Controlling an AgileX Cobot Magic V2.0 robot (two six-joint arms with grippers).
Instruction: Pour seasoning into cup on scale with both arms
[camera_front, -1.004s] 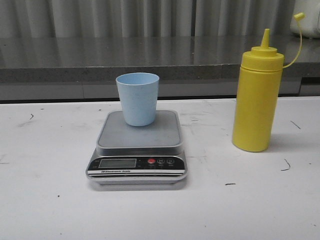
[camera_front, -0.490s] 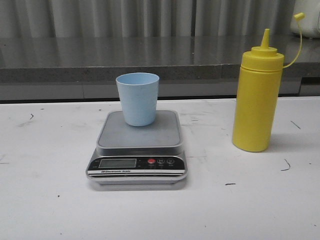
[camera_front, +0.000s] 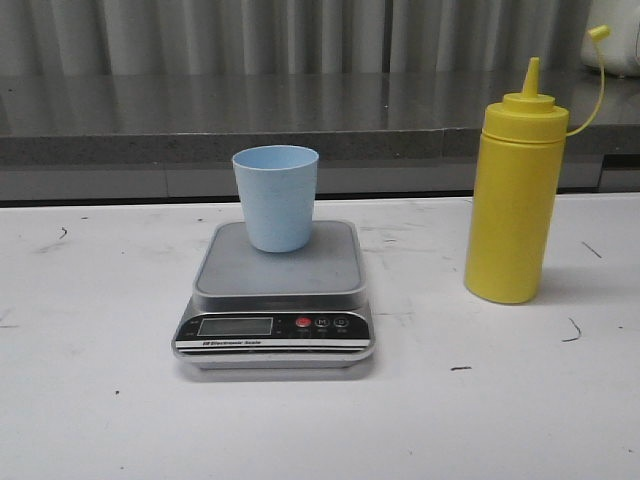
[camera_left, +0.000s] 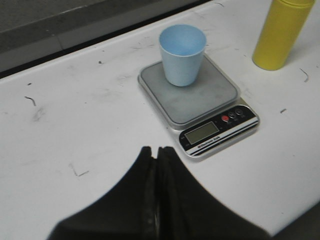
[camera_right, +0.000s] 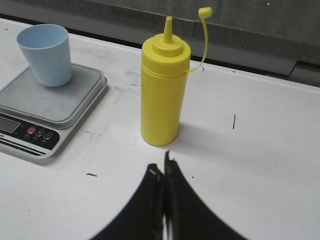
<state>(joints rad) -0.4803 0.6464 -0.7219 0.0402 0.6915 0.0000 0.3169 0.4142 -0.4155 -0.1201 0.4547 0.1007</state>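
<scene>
The pale blue cup (camera_front: 276, 197) stands upright on the silver scale (camera_front: 275, 297) at the table's middle; both also show in the left wrist view, the cup (camera_left: 182, 54) on the scale (camera_left: 200, 102). To the right, apart from the scale, the tall yellow seasoning bottle (camera_front: 514, 199) stands upright with its cap hanging off on its tether. My left gripper (camera_left: 155, 150) is shut and holds nothing, short of the scale's front. The right gripper (camera_right: 163, 165) is shut and holds nothing, just short of the seasoning bottle (camera_right: 164, 89). Neither arm shows in the front view.
A grey counter ledge (camera_front: 300, 130) runs along the table's far edge, below a ribbed wall. A white object (camera_front: 615, 45) sits at the far right on that ledge. Small dark scuffs mark the white tabletop (camera_front: 100, 400).
</scene>
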